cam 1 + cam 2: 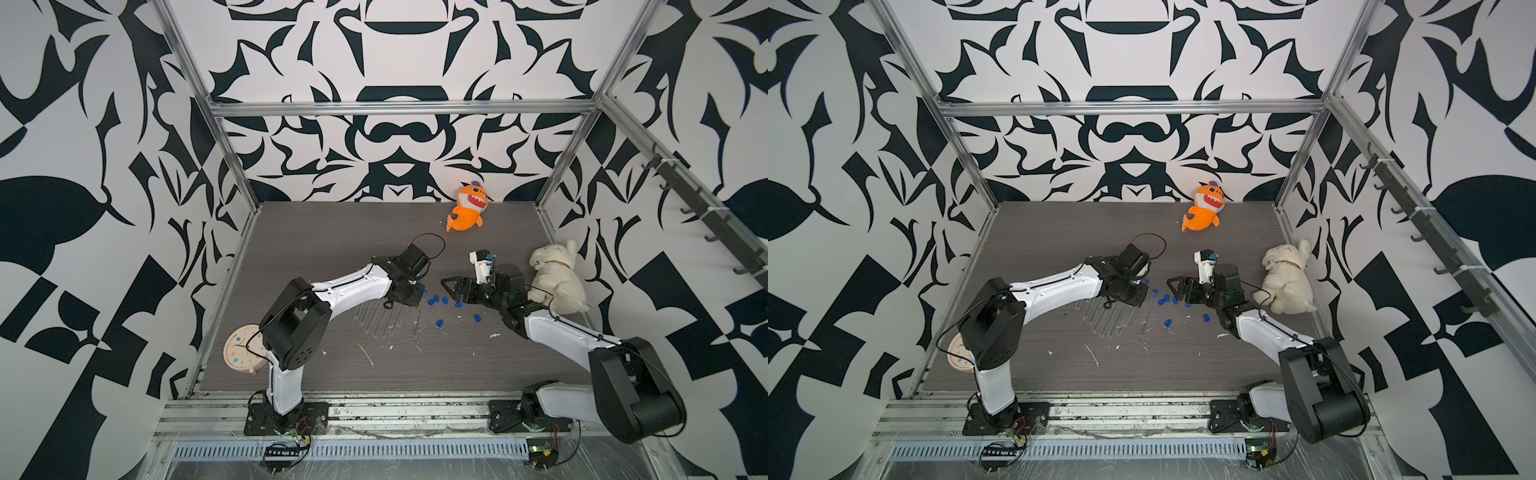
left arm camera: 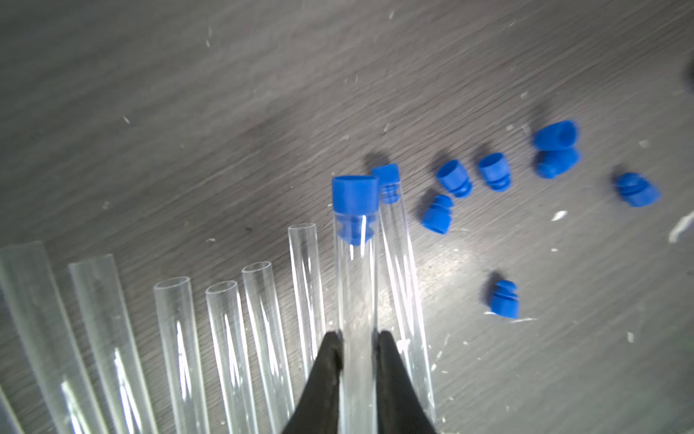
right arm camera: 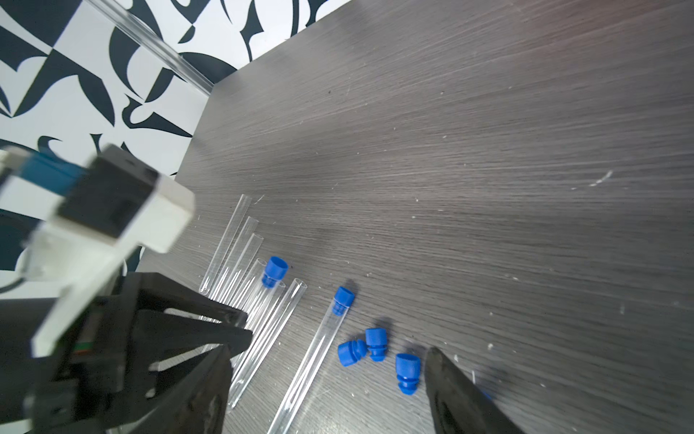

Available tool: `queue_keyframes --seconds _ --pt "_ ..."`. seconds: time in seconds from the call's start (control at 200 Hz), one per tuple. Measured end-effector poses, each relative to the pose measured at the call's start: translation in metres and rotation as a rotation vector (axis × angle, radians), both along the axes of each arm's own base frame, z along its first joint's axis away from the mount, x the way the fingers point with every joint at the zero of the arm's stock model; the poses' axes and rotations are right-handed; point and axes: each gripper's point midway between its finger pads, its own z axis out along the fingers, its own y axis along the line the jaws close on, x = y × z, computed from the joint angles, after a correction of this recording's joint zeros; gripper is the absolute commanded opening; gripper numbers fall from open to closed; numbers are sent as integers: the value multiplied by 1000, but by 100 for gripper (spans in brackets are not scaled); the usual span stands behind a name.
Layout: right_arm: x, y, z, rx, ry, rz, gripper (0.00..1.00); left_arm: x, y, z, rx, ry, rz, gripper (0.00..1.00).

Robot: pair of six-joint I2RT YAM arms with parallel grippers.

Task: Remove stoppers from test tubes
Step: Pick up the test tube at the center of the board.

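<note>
Clamping left gripper (image 2: 356, 338): closed tight around one test tube (image 2: 356, 289) partway along its length, near the table centre.
Held stopper (image 2: 355, 195): blue, seated in the far end of that tube; end appears raised above its neighbours.
Second stoppered tube (image 2: 400, 270): lying just right of the held one, with its own blue plug in place.
Open tubes (image 2: 176, 338): at least six, unplugged, side by side on the table left of the held one, mouths pointing far.
Loose stoppers (image 2: 452, 178): seven, scattered on the table right of the tubes, between the two grippers.
Right gripper (image 3: 328, 349): jaws wide apart, holding nothing, poised low over the loose stoppers with three of them between its fingers.
Table (image 1: 332, 249): grey wood grain, flecked with white scraps.
Orange shark plush (image 1: 467, 210): far edge, right of centre.
White plush (image 1: 557, 278): right edge, beside the right arm.
Clock (image 1: 243, 347): near left edge, partly behind the left arm.
</note>
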Motion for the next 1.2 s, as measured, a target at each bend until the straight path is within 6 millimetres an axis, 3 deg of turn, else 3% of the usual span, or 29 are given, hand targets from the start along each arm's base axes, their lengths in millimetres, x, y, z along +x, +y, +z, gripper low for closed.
queue_keyframes --seconds 0.66,0.81,1.0,1.2 --pt "-10 22 13 90 -55 101 83 -10 3 17 -78 -34 -26 0" --pt "-16 32 13 95 -49 126 82 -17 8 13 -82 -32 -34 0" --pt "-19 46 16 101 -52 160 78 -22 9 11 -102 -32 -51 0" --pt "-16 58 8 119 -30 173 68 -28 4 27 -163 -74 -85 0"
